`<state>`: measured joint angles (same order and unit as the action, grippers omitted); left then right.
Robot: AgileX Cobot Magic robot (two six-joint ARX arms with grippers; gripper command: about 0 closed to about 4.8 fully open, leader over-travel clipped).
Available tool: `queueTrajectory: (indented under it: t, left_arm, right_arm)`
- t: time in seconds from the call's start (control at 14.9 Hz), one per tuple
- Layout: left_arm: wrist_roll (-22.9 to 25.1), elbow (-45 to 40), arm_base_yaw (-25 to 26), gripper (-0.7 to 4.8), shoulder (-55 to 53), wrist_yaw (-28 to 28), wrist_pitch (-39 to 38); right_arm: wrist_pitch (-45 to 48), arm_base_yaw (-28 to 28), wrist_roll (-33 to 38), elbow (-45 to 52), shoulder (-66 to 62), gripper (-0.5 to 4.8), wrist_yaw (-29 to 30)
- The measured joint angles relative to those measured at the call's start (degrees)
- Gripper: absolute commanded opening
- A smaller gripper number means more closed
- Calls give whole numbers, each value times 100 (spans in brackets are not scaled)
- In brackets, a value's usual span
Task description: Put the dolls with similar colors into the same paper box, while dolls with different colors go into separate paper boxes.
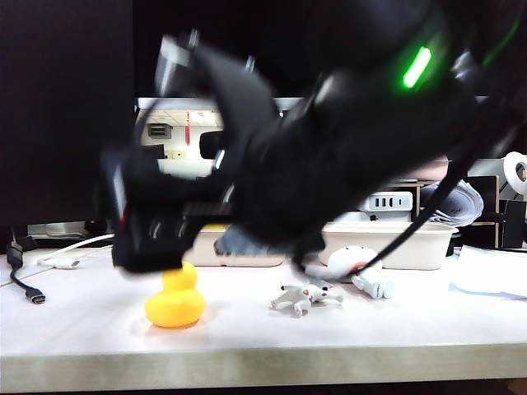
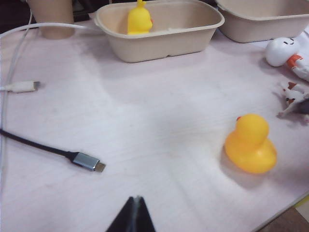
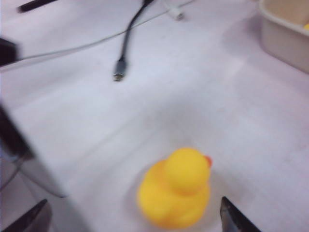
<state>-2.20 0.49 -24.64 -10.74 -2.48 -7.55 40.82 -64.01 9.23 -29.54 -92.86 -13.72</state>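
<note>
A yellow duck doll [image 1: 174, 300] [image 2: 250, 145] [image 3: 176, 191] stands on the white table near its front. My right gripper [image 1: 148, 247] [image 3: 135, 217], blurred, reaches across to hover just above it, jaws wide open with the duck between the fingertips' span, untouched. A second yellow duck [image 2: 139, 19] sits in the left paper box [image 2: 159, 46]. The right paper box [image 2: 256, 29] [image 1: 412, 247] stands beside it. The white figure with orange marks [image 1: 354, 263] [image 2: 282, 50] and the spotted dog [image 1: 306, 296] [image 2: 294, 96] lie on the table. My left gripper [image 2: 137, 200] is shut, empty, away from the dolls.
A black USB cable [image 2: 87, 162] [image 3: 119, 67] and a white cable [image 2: 21, 87] lie on the table's left part. A beige cup [image 2: 50, 17] stands behind them. Paper sheets [image 1: 494, 271] lie at the far right. The duck is close to the table's front edge [image 1: 263, 358].
</note>
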Motion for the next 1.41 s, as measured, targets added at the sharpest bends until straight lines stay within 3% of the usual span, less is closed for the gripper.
queueTrajectory:
  t: [0.13,1.21,1.41]
  left_arm:
    - [2,0,-2,-5,-2,-2,-2]
    - [0,0,-2,-5,0,0,-2]
    - [0,0,-2,-5,0,0,-2]
  right_arm:
    - [570,72,-68,-50,-46,479,-376]
    - [254,-98,319,-26,-481,479,-107]
    - [415,-37,319,-35,-535,479,-374]
